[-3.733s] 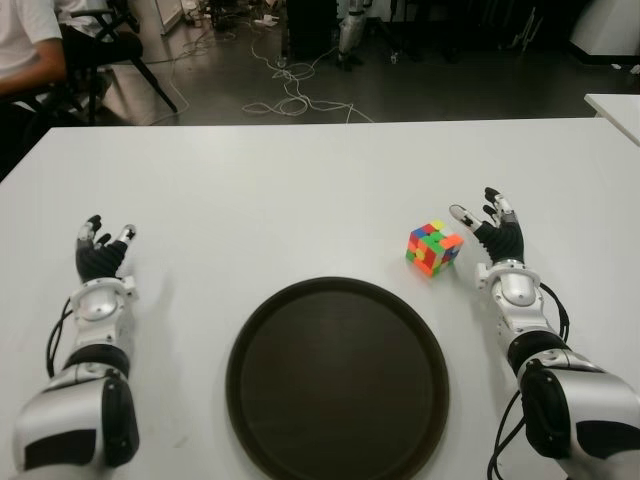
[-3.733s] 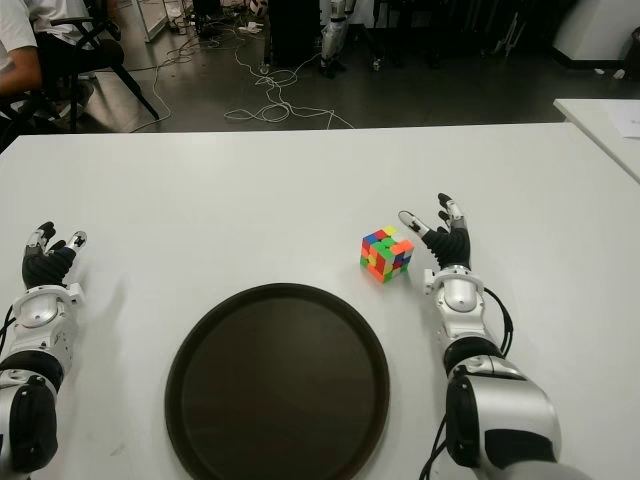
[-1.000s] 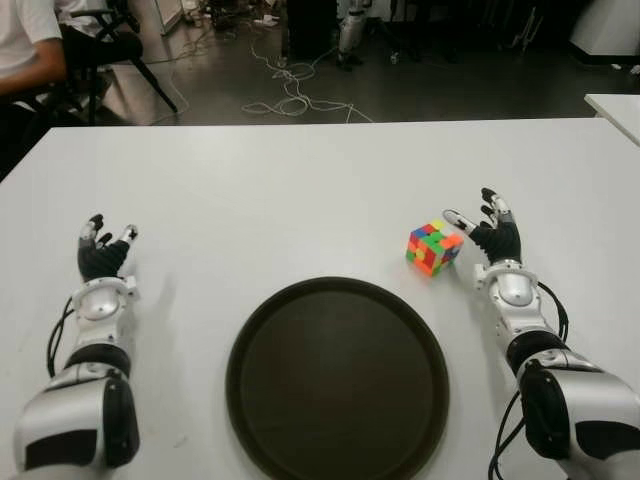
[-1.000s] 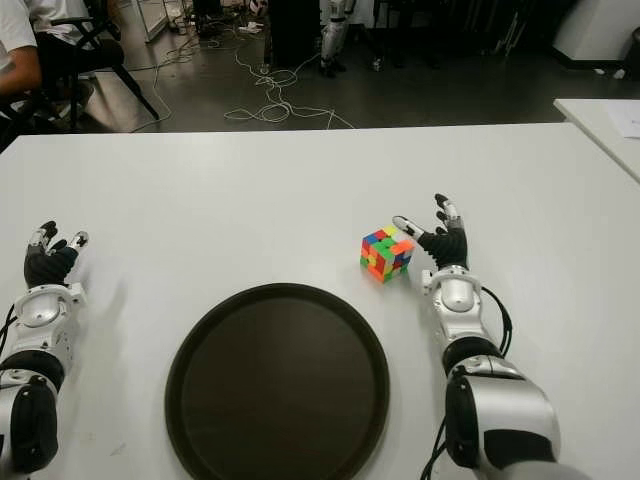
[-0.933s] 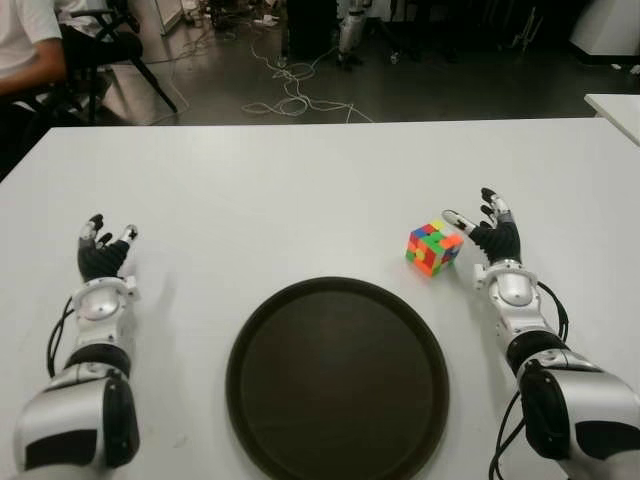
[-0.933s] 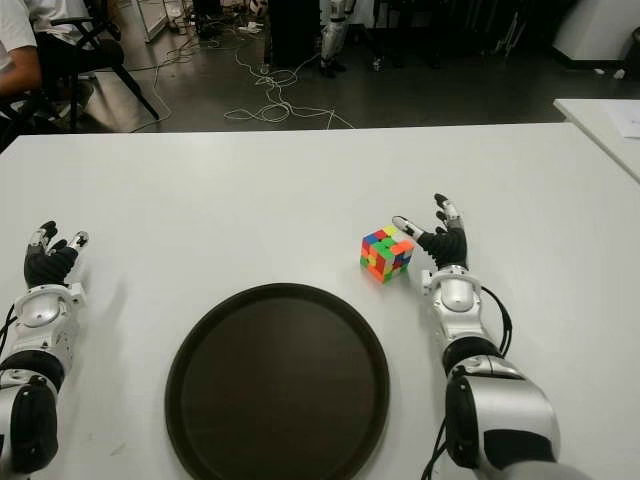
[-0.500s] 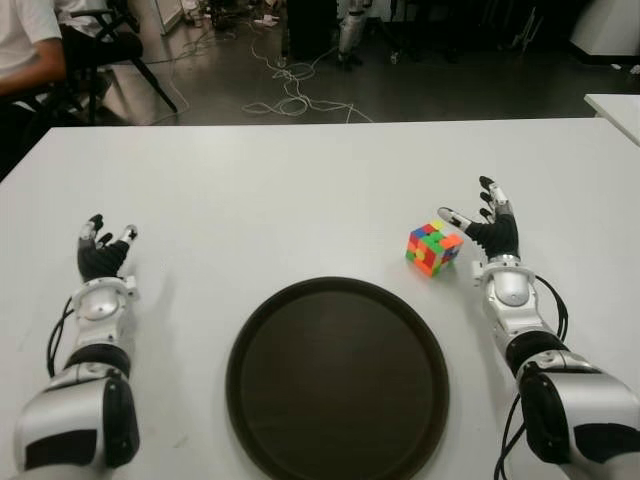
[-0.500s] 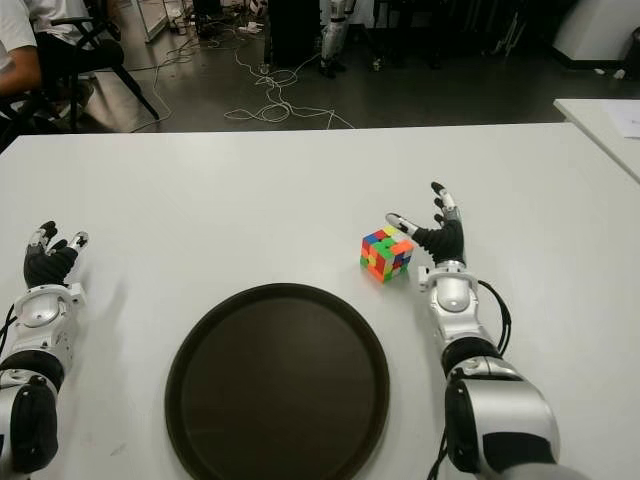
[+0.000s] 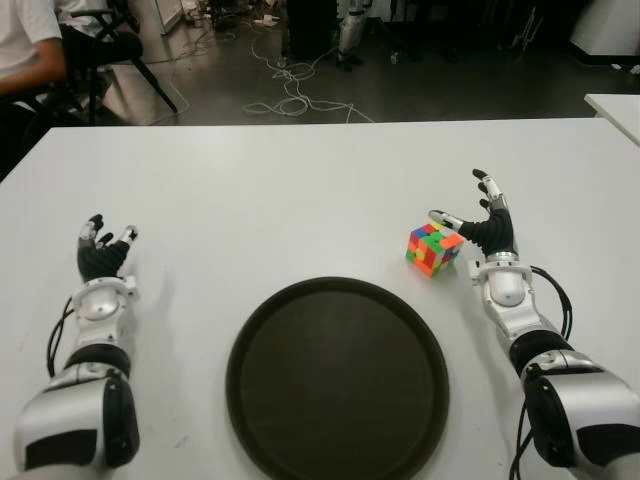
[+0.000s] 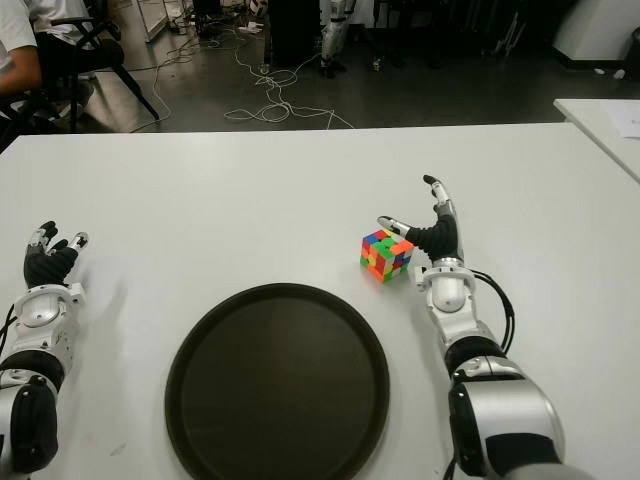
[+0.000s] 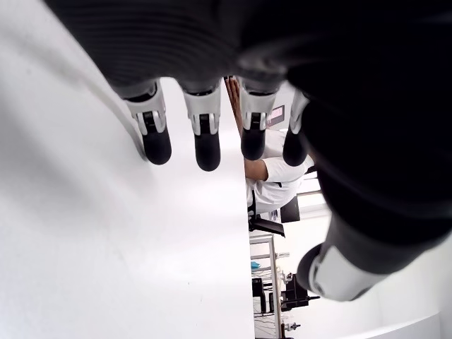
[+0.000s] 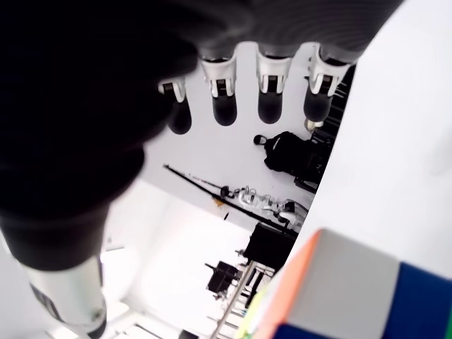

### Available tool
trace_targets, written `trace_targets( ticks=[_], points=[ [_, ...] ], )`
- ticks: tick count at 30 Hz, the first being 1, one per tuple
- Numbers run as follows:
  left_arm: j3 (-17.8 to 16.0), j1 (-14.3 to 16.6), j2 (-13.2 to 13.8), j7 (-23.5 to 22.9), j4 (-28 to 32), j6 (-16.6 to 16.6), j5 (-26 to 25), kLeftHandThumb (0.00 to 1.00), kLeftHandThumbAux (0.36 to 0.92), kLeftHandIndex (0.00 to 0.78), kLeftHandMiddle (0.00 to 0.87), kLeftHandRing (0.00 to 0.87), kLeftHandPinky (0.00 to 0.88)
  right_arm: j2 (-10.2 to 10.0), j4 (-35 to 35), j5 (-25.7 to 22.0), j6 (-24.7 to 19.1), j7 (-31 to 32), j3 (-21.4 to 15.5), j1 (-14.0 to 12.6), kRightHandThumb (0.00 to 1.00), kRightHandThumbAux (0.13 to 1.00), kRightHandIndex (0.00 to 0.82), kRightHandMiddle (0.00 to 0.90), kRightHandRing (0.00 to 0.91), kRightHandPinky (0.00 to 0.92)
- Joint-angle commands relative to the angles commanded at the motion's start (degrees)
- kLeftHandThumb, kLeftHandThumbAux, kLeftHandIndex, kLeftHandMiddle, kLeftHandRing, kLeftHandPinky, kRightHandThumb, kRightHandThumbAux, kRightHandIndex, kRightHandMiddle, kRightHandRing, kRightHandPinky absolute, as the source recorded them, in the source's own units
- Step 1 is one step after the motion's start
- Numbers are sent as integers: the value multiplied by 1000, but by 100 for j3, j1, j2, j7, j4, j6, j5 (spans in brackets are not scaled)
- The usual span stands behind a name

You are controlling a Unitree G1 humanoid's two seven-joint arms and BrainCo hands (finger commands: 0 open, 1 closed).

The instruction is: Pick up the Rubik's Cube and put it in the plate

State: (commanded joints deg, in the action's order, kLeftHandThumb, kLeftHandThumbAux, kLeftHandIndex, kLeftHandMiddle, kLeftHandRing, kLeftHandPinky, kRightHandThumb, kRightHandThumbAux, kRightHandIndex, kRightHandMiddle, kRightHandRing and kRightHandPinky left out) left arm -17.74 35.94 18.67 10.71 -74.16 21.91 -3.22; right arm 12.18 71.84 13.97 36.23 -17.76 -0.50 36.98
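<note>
The Rubik's Cube (image 9: 434, 248) stands on the white table (image 9: 300, 190), just beyond the right rim of the round dark plate (image 9: 337, 375). My right hand (image 9: 478, 216) is open right beside the cube on its right. Its thumb reaches over the cube's top corner and its fingers are raised and spread. In the right wrist view a corner of the cube (image 12: 339, 296) shows below the straight fingers (image 12: 274, 92), with nothing held. My left hand (image 9: 102, 250) is open and idle at the table's left side.
A person in a white shirt (image 9: 30, 45) sits on a chair beyond the table's far left corner. Cables (image 9: 290, 95) lie on the dark floor behind. Another white table edge (image 9: 615, 108) shows at the far right.
My right hand has moved left toward the cube, its fingers spreading wider and its thumb reaching over the cube's top. The cube, the plate and the left hand have stayed put.
</note>
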Motion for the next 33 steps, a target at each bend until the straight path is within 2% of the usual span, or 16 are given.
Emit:
trace_targets(
  ticks=[18,24,33],
  points=[
    [-10,5,-36,15,11,-17,-27,0,706,49,78,77,81,72,-51,48,-51,221,172,-47,0,763,0,0,0,0],
    [-14,8,-66,23,27,31,-38,0,743,54,84,77,82,168,-127,134,-134,520,300,-49,0,746,0,0,0,0],
    [-41,11,-109,25,40,52,-75,0,745,51,83,80,81,341,-287,471,-348,513,650,-70,0,698,0,0,0,0]
  ],
)
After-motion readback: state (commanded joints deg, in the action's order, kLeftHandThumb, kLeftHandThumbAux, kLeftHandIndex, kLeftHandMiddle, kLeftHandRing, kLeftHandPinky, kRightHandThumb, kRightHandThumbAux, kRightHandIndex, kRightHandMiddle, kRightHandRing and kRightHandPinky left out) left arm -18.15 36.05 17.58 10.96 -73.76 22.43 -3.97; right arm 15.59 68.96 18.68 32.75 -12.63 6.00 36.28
